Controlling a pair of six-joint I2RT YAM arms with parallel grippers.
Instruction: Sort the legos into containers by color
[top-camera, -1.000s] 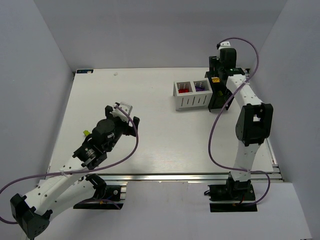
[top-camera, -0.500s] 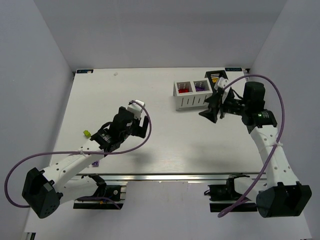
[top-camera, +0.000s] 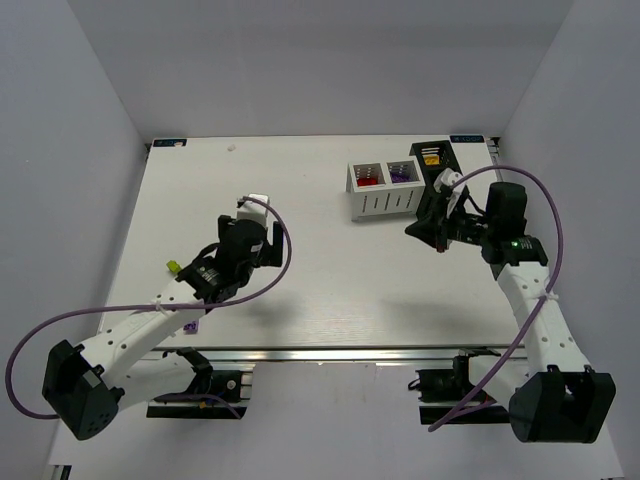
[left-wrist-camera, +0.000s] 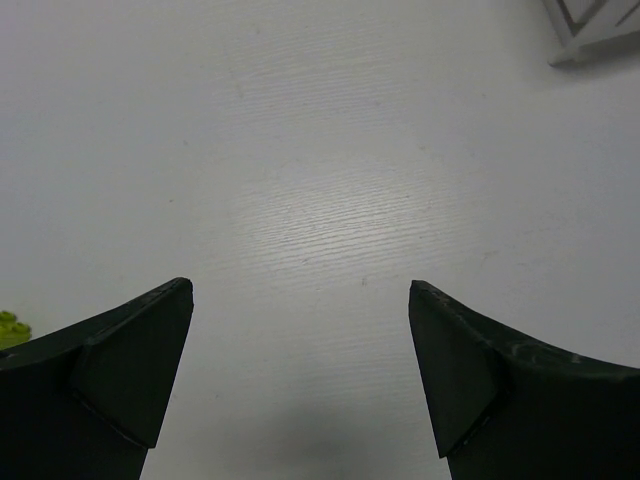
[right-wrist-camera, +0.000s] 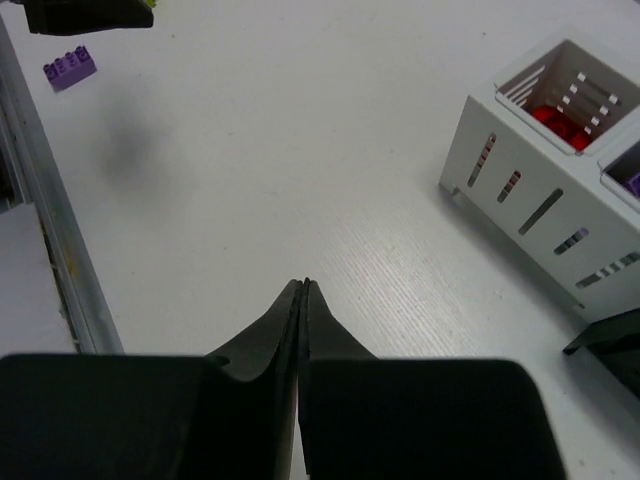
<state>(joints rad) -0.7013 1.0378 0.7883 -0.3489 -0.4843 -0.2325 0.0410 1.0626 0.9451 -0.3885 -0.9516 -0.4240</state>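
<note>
Left gripper (left-wrist-camera: 300, 288) moved down since half-second ago. Fingers spread, empty, lime brick (top-camera: 173, 266) close by; I think it's next pickup. Right gripper (right-wrist-camera: 303, 288) pressed together, nothing held, beside white box (top-camera: 385, 203). Purple brick (right-wrist-camera: 70, 68) loose on table (top-camera: 330, 280); red bricks (right-wrist-camera: 552, 113) already boxed.

Matt white table (left-wrist-camera: 330, 200) shows faint wood grain; fingers (left-wrist-camera: 130, 370) matt black.
</note>
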